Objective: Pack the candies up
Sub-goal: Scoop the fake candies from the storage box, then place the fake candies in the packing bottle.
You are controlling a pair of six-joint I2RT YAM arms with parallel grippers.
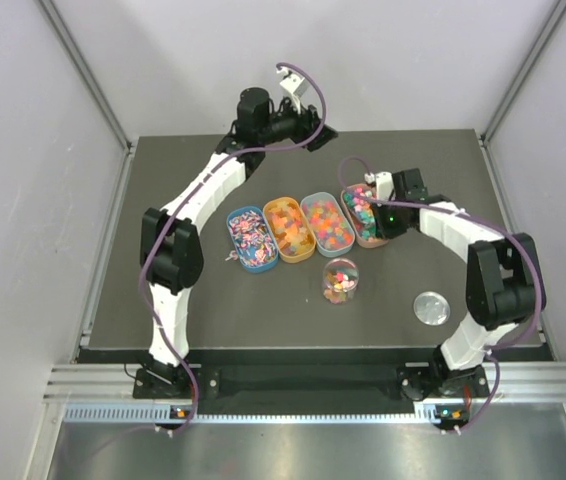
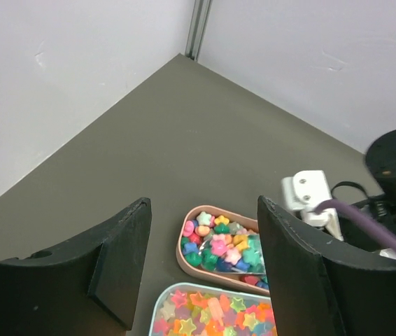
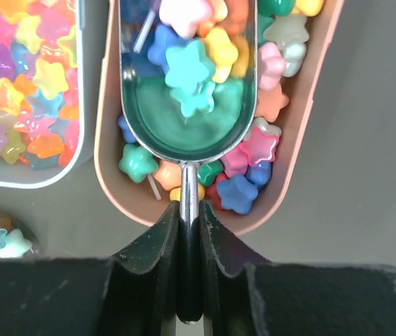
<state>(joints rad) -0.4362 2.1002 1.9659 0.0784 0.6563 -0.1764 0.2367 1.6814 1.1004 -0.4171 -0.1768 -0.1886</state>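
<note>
We are counting four oval trays lying in a row across the middle of the counter (image 1: 213, 320): one blue tray (image 1: 233, 228), one orange tray (image 1: 269, 210), one pale blue tray (image 1: 307, 206) and one pink tray (image 3: 103, 140). The pink tray is lying closest to the far right corner. All four are holding candies (image 3: 191, 66), which are showing up close as small stars in mixed colours. One clear jar (image 1: 340, 281) is standing between the row and the near edge, partly filled with candies. One round lid (image 1: 430, 307) is lying flat toward the near right corner, apart from the jar.

We are seeing two arms and one metal scoop (image 3: 184, 133). The right end effector (image 3: 189, 217) is clamping its fingers on the scoop's thin handle. The scoop's bowl is sitting inside the pink tray and carrying a small heap of candies. The left end effector (image 2: 203, 203) is hanging over the far part of the counter with its fingers apart and nothing between them.

In the right wrist view the frame edge is cutting off the front of the scoop. From above, the right arm is covering part of the pink tray, and we are not making out the scoop there. In the left wrist view the pale blue tray is running off the bottom edge. A few candies are lying loose on the counter beside the blue tray, too small for us to count.
</note>
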